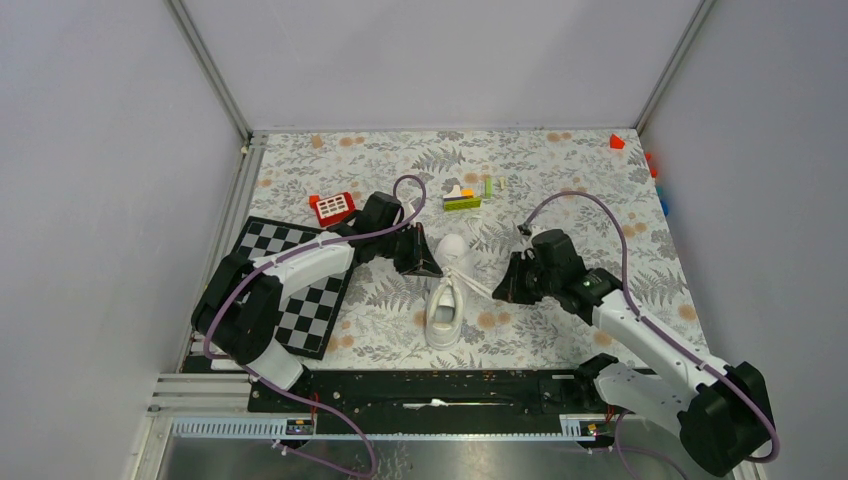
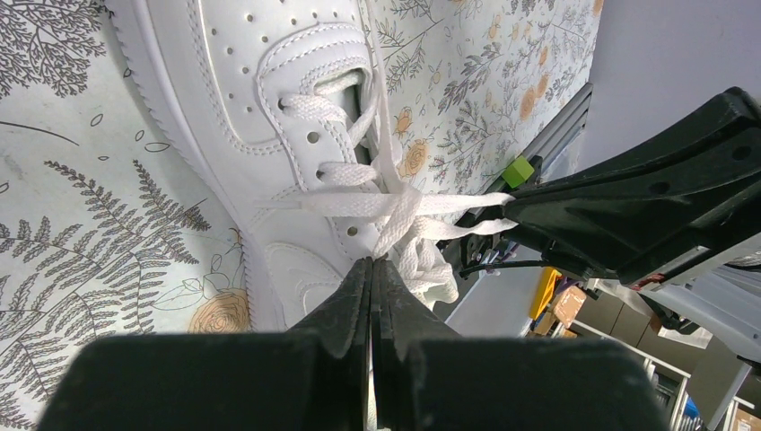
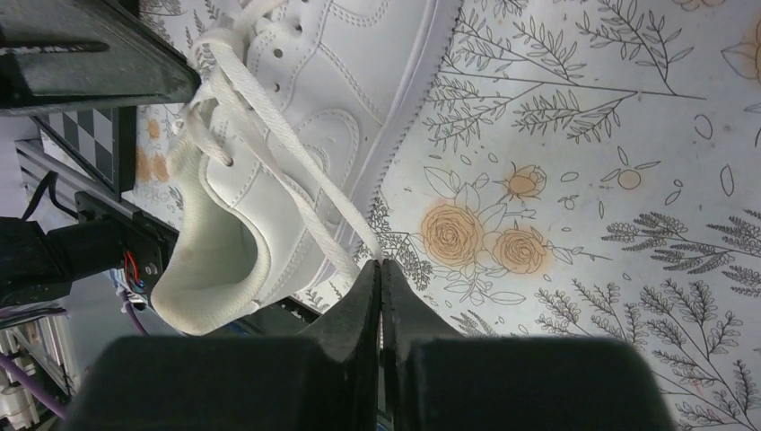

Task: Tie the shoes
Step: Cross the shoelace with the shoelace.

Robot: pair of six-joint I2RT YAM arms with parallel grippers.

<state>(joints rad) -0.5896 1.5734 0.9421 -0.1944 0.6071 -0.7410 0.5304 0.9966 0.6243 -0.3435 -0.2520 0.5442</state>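
A white low-top shoe (image 1: 445, 315) lies mid-table on the floral cloth, toe pointing away from the arm bases. Its white laces are crossed over the tongue (image 2: 395, 208). My left gripper (image 1: 425, 268) hovers at the shoe's left side, jaws shut on one lace strand that runs into the tips (image 2: 372, 262). My right gripper (image 1: 500, 292) sits to the shoe's right, shut on another lace strand (image 3: 301, 184) pulled taut from the eyelets to its tips (image 3: 380, 263). The heel opening (image 3: 211, 251) shows in the right wrist view.
A black-and-white checkerboard (image 1: 300, 290) lies left of the shoe under the left arm. A red toy block (image 1: 332, 207) and a green-yellow block pile (image 1: 462, 198) sit behind it. A red piece (image 1: 617, 141) is in the far right corner. Grey walls enclose the table.
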